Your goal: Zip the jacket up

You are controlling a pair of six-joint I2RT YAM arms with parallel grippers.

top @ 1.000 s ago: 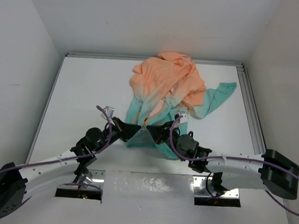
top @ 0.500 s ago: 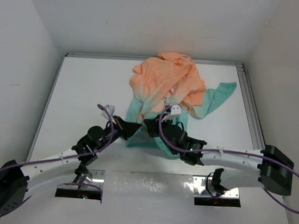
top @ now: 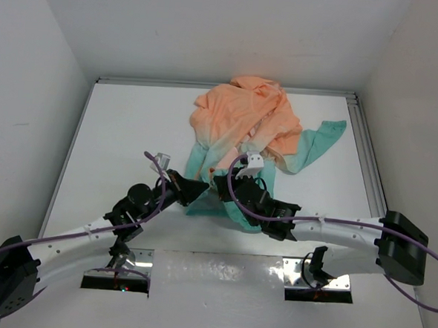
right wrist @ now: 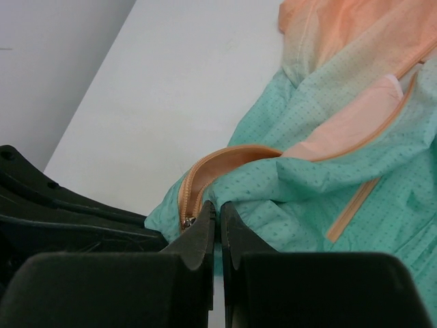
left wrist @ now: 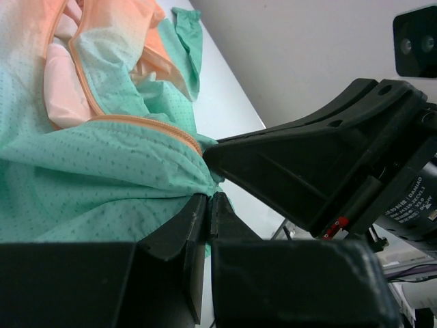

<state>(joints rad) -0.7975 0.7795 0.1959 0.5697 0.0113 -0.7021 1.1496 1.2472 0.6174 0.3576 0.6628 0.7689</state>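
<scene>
Lying mid-frame in the top view, the jacket (top: pixel 243 128) is bunching orange above and teal below. The left gripper (top: pixel 204 186) is pinching its teal hem, fingers together. The right gripper (top: pixel 217 183), just beside it, is clamping fabric by the zipper (right wrist: pixel 193 188).

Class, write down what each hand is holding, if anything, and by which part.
Both hold the jacket by its teal bottom edge: the left hand pinches fabric there; the right hand pinches beside the zipper slider.
</scene>
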